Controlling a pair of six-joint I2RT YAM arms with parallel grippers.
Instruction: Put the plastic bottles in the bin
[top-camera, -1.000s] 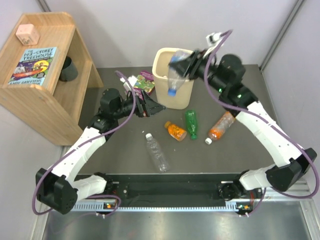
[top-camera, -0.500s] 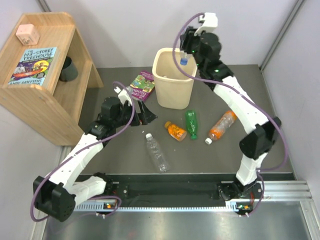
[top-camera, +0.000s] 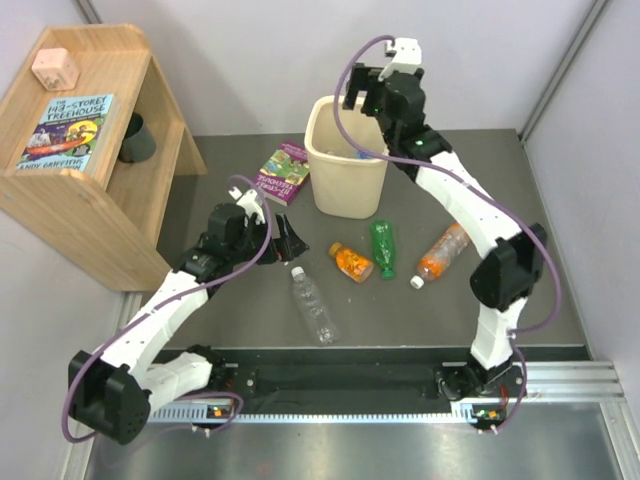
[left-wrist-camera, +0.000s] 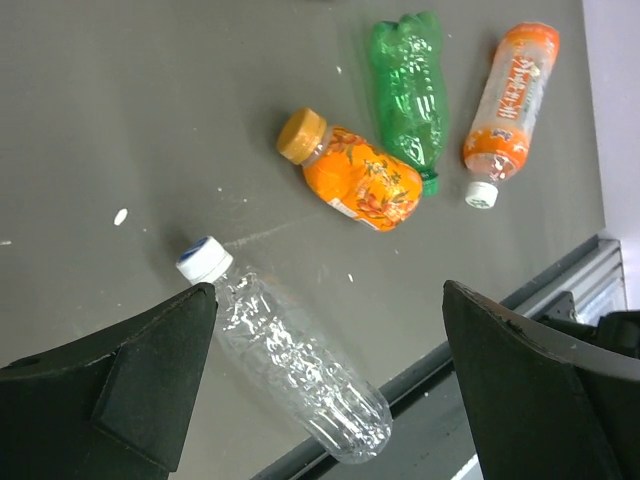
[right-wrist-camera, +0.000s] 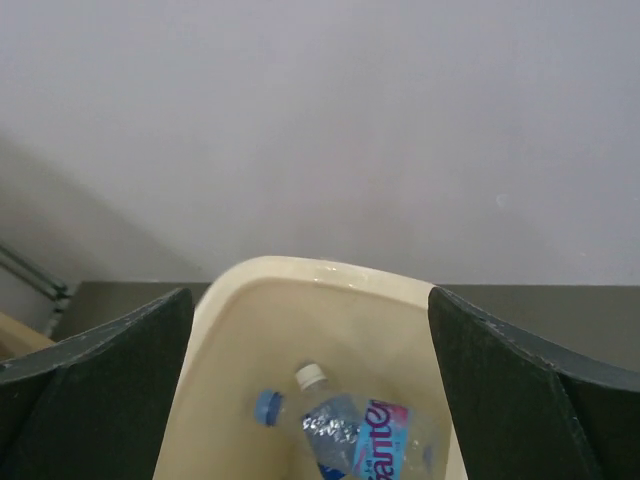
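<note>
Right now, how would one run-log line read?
right gripper: open, above bin | bin: bottle inside | left gripper: open, near clear bottle

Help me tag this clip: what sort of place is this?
Likely a robotics lab: bare grey partition walls, dark table with an aluminium rail, staged wooden shelf and cream-beige plastic bin.

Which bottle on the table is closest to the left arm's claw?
The clear bottle with the white cap, lying just by the left gripper; the green bottle, short orange bottle and long orange bottle lie farther right.
</note>
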